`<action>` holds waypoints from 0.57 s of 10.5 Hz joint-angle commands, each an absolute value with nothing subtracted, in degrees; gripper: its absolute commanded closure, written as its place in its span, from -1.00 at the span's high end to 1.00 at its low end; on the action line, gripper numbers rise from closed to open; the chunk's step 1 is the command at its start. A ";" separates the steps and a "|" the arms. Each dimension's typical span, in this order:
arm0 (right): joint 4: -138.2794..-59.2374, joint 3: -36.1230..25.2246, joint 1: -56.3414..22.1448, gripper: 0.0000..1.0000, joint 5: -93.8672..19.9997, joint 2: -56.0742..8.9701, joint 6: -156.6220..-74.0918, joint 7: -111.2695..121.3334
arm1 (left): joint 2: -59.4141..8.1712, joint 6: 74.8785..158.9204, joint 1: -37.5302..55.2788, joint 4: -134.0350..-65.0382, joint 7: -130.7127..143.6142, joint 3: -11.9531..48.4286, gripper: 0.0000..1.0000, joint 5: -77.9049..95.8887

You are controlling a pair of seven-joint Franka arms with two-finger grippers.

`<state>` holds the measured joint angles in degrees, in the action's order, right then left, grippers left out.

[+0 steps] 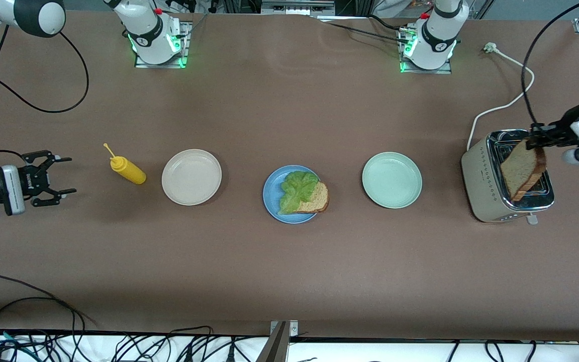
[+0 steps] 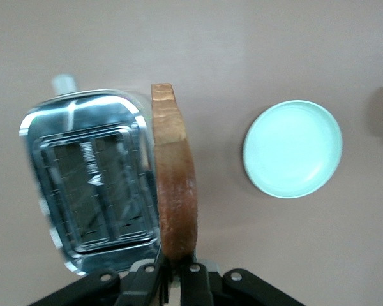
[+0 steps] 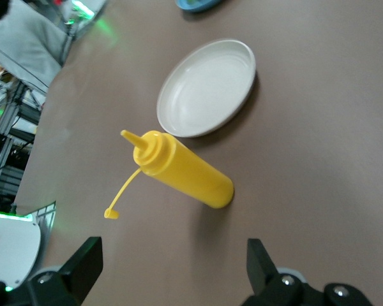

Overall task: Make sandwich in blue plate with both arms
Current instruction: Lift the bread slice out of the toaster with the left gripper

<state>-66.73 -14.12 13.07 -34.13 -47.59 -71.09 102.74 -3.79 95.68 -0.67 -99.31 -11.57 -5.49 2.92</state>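
At table centre, sits the blue plate (image 1: 272,193), carrying one slice of brown bread (image 1: 318,199) with a ruffled lettuce leaf (image 1: 297,191) laid over most of it. Pokes past the plate's rim at about four o'clock (the crust end of that slice, left bare by the leaf). No second slice on top yet.

At three o'clock from the blue plate in the front view, toward the left arm's end, lies a pale green plate (image 1: 391,180) (image 2: 292,148), bare. Further along the same line stands a silver toaster (image 1: 480,176) (image 2: 89,185).

Over the toaster, hangs the left gripper (image 1: 535,141) (image 2: 175,274), fingers pinched together on the top edge of the other bread slice (image 1: 523,171) (image 2: 173,191). Dangles tilted, lower corner down by the toaster's top (touching or clear, cannot tell).

At nine o'clock from the blue plate, toward the right arm's end, rests a cream-white plate (image 1: 191,177) (image 3: 207,87), also bare. Just beside it, again at nine o'clock, stands a yellow squeeze bottle (image 1: 128,170) (image 3: 185,169) upright, cap hanging off on its strap.

Out at nine o'clock from the bottle, waits the right gripper (image 1: 63,176) (image 3: 172,255) over bare tabletop, fingers spread wide, gripping nothing.
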 commanded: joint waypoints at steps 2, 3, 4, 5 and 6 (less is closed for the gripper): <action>-57.76 -14.41 8.28 1.00 -21.66 -45.89 -73.82 72.67 | -8.51 96.32 -0.18 -98.35 4.51 6.30 -1.00 11.83; -57.14 -14.41 6.26 1.00 -17.44 -44.92 -75.22 66.25 | -9.48 99.11 0.00 -98.52 6.40 8.68 -1.00 14.91; -57.13 -14.41 4.41 1.00 -13.75 -43.87 -75.67 58.87 | -11.15 101.32 0.87 -98.44 6.42 9.66 -1.00 17.46; -57.13 -14.24 3.09 1.00 -10.14 -42.73 -75.50 51.75 | -12.99 102.64 1.92 -98.44 6.07 9.75 -1.00 22.36; -57.22 -14.24 1.34 1.00 -6.71 -41.06 -75.32 46.20 | -14.66 104.31 3.41 -98.44 5.80 9.67 -1.00 28.15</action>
<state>-57.23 -14.07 4.36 -13.69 -44.06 -75.41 58.36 -10.95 101.62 1.63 -99.41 6.11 9.96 18.42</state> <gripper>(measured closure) 0.000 0.916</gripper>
